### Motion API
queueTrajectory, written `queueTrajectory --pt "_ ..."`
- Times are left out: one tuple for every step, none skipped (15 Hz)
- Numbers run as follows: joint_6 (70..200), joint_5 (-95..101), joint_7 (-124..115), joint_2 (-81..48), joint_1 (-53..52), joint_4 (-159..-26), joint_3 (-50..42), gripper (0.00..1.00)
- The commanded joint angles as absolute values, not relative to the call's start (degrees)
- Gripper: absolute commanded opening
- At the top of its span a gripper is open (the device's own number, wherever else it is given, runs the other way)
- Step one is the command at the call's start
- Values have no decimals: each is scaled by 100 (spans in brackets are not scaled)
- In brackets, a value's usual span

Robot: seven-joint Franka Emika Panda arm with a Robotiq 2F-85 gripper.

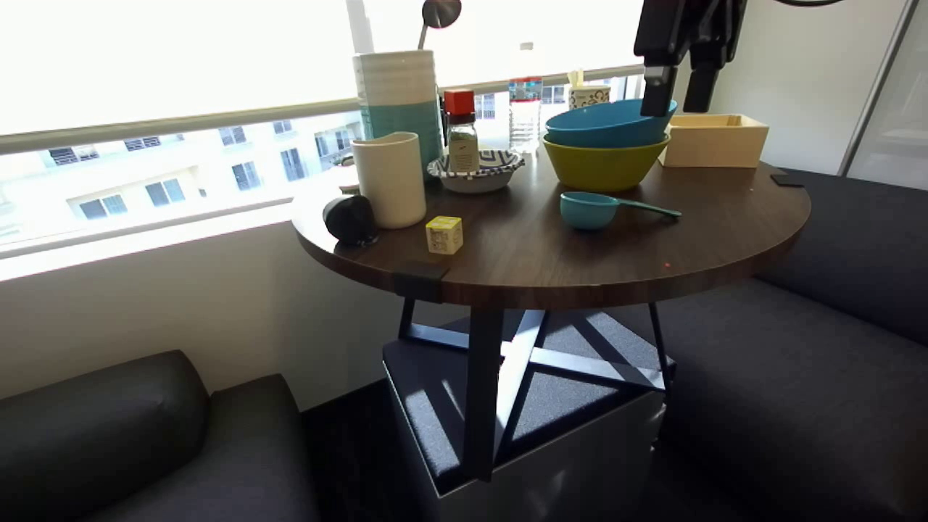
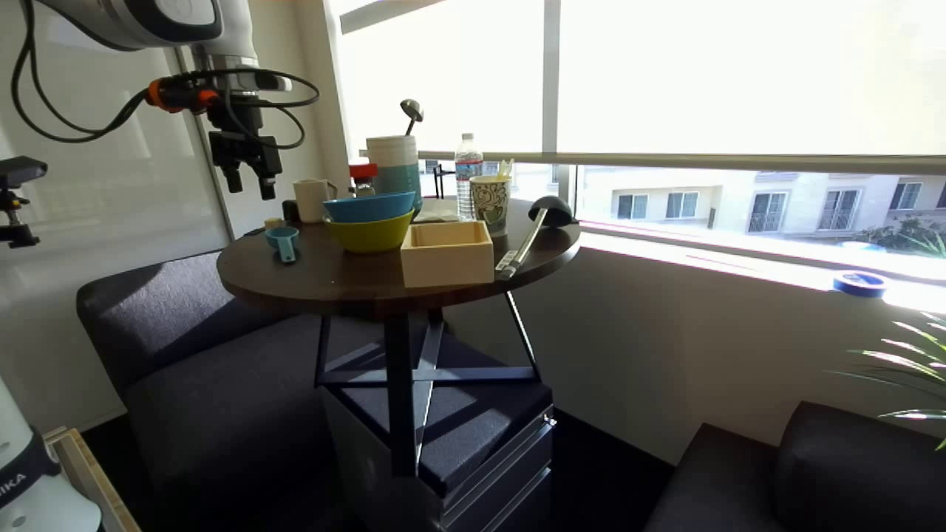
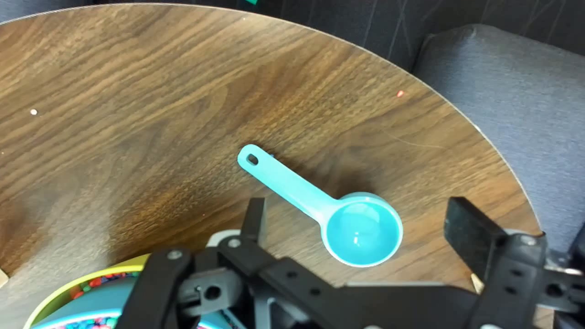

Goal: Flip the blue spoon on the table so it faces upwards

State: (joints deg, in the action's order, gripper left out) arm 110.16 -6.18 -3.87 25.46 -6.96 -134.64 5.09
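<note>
"Black fingers, two of them. Together or apart?"

"Wide apart. The one gripper hangs well above the table in both exterior views."

"What shows between them?"

"In the wrist view, one blue spoon, farther down, lying on the table with its round hollow facing up."

"Neighbours?"

"A blue bowl tilted inside a yellow bowl, two in a stack near the spoon. A third, a patterned bowl, sits well apart."

"And room?"

"On the side away from the stack, a broad strip of the table spreads from the spoon to the curved edge. One red speck lies by that edge."

"Who else crowds the rim?"

"One tan box and one yellow cube sit near it. One ladle lies beside the box, its handle end close to the edge; a second ladle rises from the one tall crock."

"Beyond that?"

"One white mug, one water bottle, one patterned cup."
</note>
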Motion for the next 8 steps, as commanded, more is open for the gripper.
queueTrajectory --pt "10877 -1020 -264 2718 -738 -13402 419 100" --pt "10945 -1014 -282 2760 -723 -13427 440 100" --pt "11051 -974 -313 2789 -699 -13461 466 100" --pt "11001 -839 -360 2657 -655 -13428 506 100" --pt "11002 -839 -360 2680 -656 -13428 506 100" --pt "11002 -839 -360 2697 -656 -13428 505 100" --pt "11002 -839 -360 2708 -656 -13428 505 100" --pt "11002 -839 -360 2710 -656 -13428 505 100"
